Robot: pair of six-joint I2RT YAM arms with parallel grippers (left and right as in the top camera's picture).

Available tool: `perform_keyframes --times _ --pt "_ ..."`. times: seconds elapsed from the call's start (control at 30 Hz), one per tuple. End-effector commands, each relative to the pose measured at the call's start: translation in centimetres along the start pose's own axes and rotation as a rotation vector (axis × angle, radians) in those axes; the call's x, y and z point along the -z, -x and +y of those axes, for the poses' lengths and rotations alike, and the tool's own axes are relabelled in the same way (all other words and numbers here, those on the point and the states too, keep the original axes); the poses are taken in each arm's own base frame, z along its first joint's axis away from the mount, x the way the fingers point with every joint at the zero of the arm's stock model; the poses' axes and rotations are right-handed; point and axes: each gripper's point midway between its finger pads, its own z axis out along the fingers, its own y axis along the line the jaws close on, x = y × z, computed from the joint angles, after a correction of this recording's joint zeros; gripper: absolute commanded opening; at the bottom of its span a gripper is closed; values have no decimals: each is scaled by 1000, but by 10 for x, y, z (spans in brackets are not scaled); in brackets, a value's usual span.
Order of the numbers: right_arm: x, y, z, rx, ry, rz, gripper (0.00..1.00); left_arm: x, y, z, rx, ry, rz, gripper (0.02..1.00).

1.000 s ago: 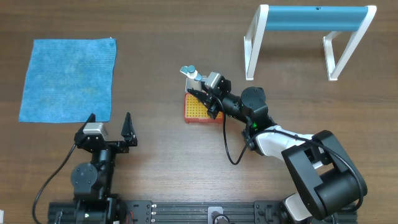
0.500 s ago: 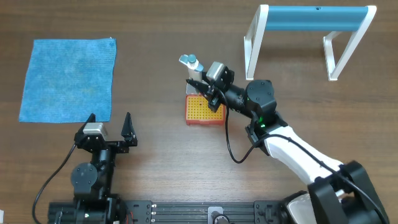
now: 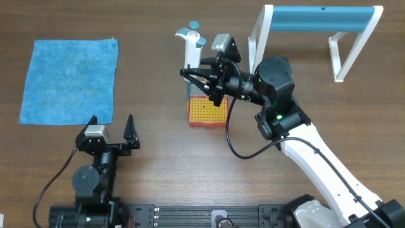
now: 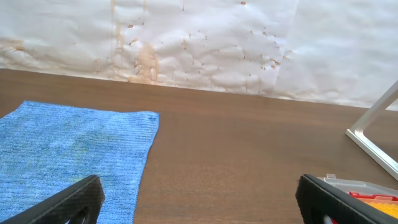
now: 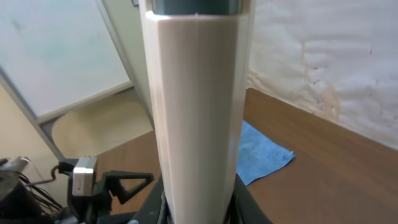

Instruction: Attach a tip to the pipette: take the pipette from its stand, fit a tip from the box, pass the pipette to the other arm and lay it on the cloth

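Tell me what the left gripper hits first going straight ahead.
Likely nothing solid: ahead of the left gripper lies bare table, then the wall. One finger lines up with the cloth; height unclear.

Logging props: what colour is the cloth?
Blue; the cloth shows best in the top view.

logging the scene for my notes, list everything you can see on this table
pipette: 1, white with a blue top, upright in the right tool, by the tip box
tip box: 1, orange-red with a yellow grid, table centre
cloth: 1, blue, flat, far left
stand: 1, white frame with a blue bar, far right
table: 1, brown wood
left tool: 1, black, open, near the cloth's near edge
right tool: 1, black, shut on the pipette
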Motion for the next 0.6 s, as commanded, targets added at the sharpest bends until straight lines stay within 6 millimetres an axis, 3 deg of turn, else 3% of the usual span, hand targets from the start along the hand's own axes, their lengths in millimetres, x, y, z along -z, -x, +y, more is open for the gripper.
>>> perform_keyframes --times 0.03,0.1,0.17,0.27,0.33,0.43,0.53,0.6 --pt "1 14 10 -235 34 -18 80 0 0 -4 6 -23 -2 998" --pt "2 11 16 -240 69 1 77 4 5 -38 128 -223 2 998" --pt "5 3 32 -244 164 53 77 20 32 -77 239 -466 -56 996" --pt "9 -12 45 -297 243 137 77 43 52 -108 540 -696 7 996" --pt "23 -19 63 -308 372 202 77 46 57 -111 751 -725 74 998" --pt "35 -18 62 -309 420 221 75 57 105 -101 944 -766 -84 996" --pt "39 -26 55 -340 448 247 77 60 130 -100 944 -758 -122 993" --pt "37 -34 50 -369 458 265 75 53 142 -119 898 -800 1 993"
